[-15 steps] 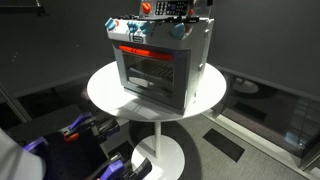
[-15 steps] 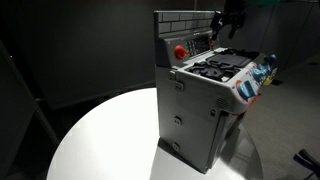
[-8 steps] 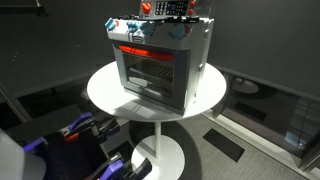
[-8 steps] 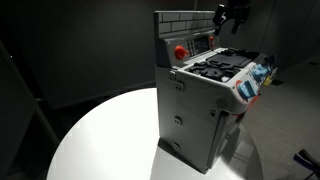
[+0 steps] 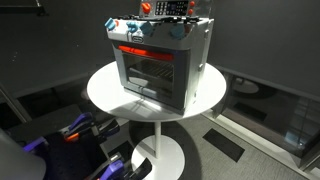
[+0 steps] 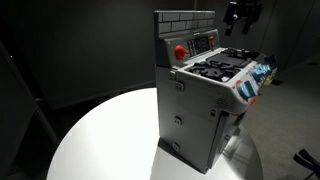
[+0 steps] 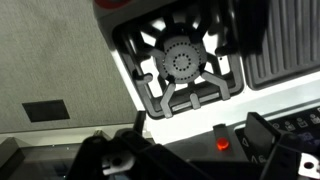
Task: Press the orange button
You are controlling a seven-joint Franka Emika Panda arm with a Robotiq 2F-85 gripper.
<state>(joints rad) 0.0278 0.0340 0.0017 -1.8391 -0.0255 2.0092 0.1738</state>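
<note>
The grey toy oven (image 6: 195, 110) stands on the round white table (image 6: 100, 130), close to the table edge on the gripper's side. The keypad panel (image 6: 203, 43) on the upstand carries markings too small to read.

The orange button (image 6: 180, 51) sits on the front face of the upstand, just beside the keypad and above the cooktop. The gripper (image 6: 243, 14) hangs close to the button. Finger spacing cannot be determined. The wrist view shows a burner grate (image 7: 182, 62) below.
</note>
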